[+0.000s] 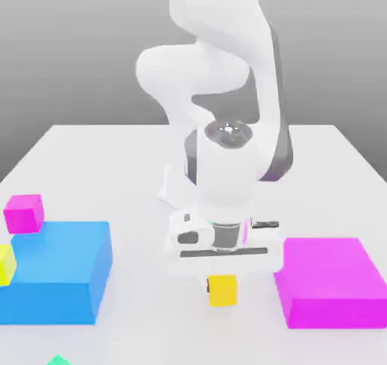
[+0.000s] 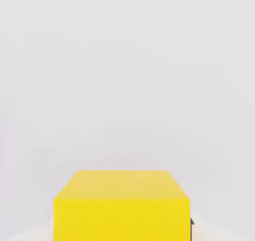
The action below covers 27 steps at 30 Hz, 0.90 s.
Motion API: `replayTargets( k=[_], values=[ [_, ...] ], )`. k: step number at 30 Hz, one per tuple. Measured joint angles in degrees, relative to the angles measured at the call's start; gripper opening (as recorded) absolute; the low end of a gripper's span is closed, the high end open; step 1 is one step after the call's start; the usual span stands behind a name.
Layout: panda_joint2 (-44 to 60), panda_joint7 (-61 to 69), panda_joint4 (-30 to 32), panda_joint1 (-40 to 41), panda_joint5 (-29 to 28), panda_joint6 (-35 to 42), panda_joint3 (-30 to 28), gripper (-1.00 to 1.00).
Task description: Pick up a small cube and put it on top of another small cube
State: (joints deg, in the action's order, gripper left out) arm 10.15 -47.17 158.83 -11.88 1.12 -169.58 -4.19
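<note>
Clamped narrow on the small yellow cube, gripper pointing straight down, cube pinched between the fingers and seemingly resting on the table. Sat well off the big blue block, toward the exterior view's right. Looked like the grasp stage, lift not yet begun.

Called for a straight vertical pull first, no sideways drift until clear of the surface. Needed height enough to pass the big blue block's corner, too. Spotted the small teal cube just in front of the big blue block, on its camera side. Worth keeping the grip square and firm: any tilt in the pinch likely meant a crooked landing on that small teal top. Slow descent advised, letting go only once flat.
</note>
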Motion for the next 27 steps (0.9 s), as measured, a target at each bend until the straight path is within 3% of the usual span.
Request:
replayTargets(
  k=[6,13,23,27],
  values=[
    [-5.8,-0.2,0.5,0.5,-0.6,5.7,-0.5,-1.00],
    [-0.8,7.4,-12.5,6.5,-0.5,13.8,-4.3,-1.00],
    [8.8,23.3,-33.1,17.9,4.8,25.4,-7.2,-1.00],
    [15.8,26.8,-36.4,20.4,7.5,21.8,-6.2,-1.00]
  ],
)
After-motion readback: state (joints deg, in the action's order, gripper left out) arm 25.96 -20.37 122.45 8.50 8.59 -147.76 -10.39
